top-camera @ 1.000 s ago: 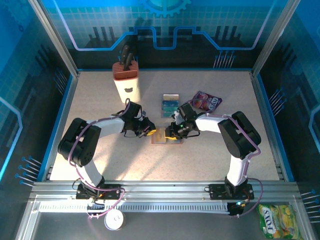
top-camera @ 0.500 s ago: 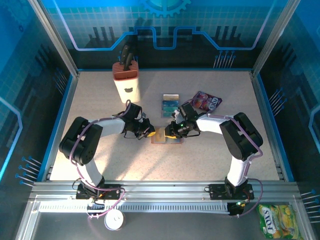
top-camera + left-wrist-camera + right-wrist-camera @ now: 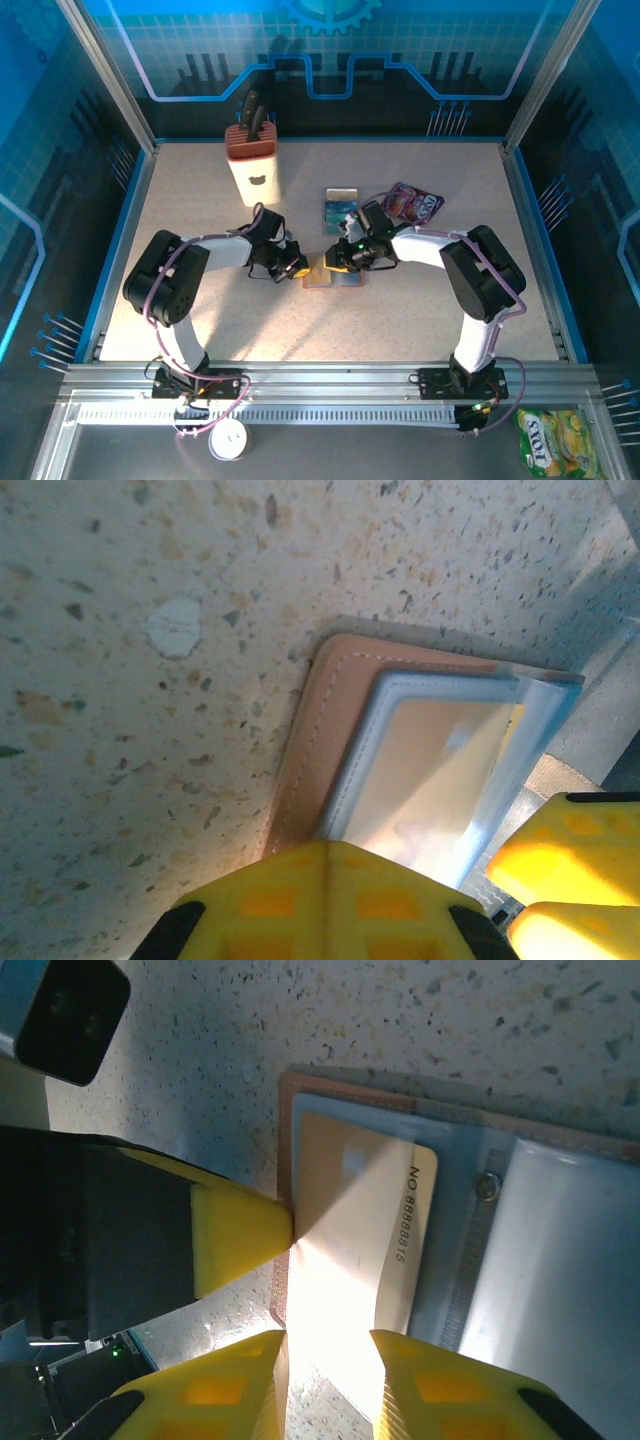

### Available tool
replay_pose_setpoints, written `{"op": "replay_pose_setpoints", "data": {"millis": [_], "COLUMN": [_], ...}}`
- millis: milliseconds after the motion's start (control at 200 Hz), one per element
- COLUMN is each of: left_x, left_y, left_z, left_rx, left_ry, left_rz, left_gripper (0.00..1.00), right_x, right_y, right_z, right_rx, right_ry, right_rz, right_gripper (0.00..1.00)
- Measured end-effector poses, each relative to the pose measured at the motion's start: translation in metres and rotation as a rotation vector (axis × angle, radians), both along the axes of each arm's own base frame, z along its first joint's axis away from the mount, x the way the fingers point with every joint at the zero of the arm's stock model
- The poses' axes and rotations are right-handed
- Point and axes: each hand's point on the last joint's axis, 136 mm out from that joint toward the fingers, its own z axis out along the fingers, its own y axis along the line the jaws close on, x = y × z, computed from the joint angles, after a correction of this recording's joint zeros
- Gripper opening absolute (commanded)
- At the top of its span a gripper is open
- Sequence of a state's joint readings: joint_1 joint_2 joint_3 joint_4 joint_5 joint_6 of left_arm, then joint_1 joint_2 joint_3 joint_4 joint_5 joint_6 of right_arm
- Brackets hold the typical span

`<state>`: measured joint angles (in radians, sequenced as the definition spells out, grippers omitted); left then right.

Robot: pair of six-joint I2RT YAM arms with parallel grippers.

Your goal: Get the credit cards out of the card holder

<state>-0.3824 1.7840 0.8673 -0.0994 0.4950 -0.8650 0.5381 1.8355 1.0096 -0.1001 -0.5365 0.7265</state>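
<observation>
We're partway there: loose cards (image 3: 340, 208) lie on the table (image 3: 430, 310) just past the open wallet (image 3: 322, 279), while our right gripper (image 3: 336, 263) is only part open over a half-out tan card (image 3: 350, 1220) and our left gripper (image 3: 299, 268), closed on nothing, pins the wallet's edge.

The tan card holder (image 3: 520, 1250) lies open flat, a tan-orange card (image 3: 350, 1200) on its inside; teal cards (image 3: 340, 208) beyond.

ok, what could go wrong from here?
1. The left fingers press only at the card holder's edge; if they slip, the holder may drag along with the tan card.
2. The right fingers sit almost against the left fingers, so pulling could knock them together.
</observation>
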Motion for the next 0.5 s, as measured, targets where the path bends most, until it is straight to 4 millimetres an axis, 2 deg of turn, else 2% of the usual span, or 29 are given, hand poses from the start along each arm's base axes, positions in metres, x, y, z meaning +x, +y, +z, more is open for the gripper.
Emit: {"op": "replay_pose_setpoints", "data": {"millis": [500], "left_x": [0.0], "left_y": [0.0], "left_z": [-0.001], "left_rx": [0.001], "left_ry": [-0.001], "left_rz": [-0.003], "left_gripper": [0.05], "right_x": [0.003], "right_y": [0.004], "right_z": [-0.016], "right_rx": [-0.006], "right_ry": [0.033], "right_rz": [0.007], "right_gripper": [0.25]}}
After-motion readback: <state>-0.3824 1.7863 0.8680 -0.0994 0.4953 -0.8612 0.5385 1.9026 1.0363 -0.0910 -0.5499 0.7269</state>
